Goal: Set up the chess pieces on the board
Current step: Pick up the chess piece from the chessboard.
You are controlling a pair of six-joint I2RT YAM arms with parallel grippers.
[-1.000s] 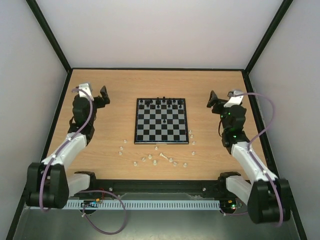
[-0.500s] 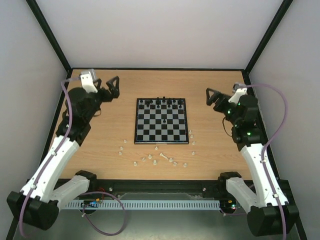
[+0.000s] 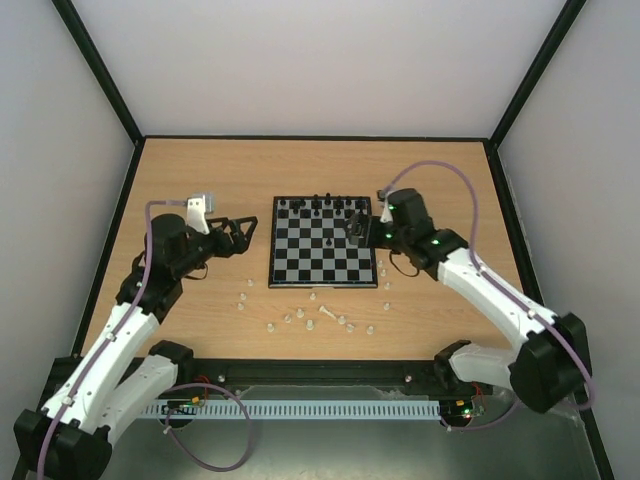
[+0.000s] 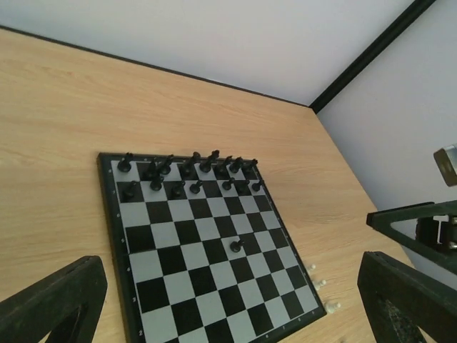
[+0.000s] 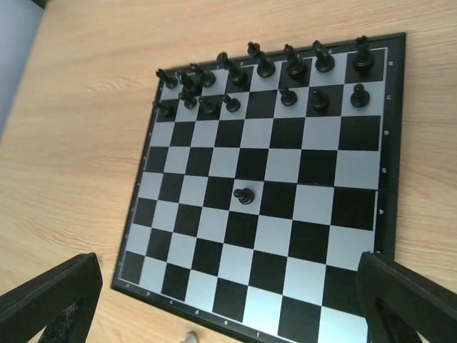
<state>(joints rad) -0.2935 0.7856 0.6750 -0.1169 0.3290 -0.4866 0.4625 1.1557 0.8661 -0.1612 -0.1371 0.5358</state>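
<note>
Black two-finger grippers have both swung in from the sides of the light wooden table (image 3: 200, 170). A second ago each arm was drawn back near its own side edge. Now the left gripper (image 3: 238, 238) hovers just beside the left edge of the small square black-and-pale-grey checkered board (image 3: 323, 242), and the right gripper (image 3: 358, 228) hangs over the board's right edge. Both sets of jaws stand wide apart with nothing between them.

Nothing on the table has shifted. The tiny whitish translucent chess pieces (image 3: 327, 313) lie loose on the wood between the board's near edge and the near edge of the table, with a few more by its near right corner. None of them is on a square. The tiny black chess pieces (image 5: 265, 69) fill the two far rows, and one black pawn (image 5: 244, 195) stands alone mid-board.

This looks like the opening approach, with no pale piece yet set. The pale pieces lie nearer the table's near edge than either gripper, well apart from both. Each arm would likely have to draw back toward that edge and come down to reach one.
</note>
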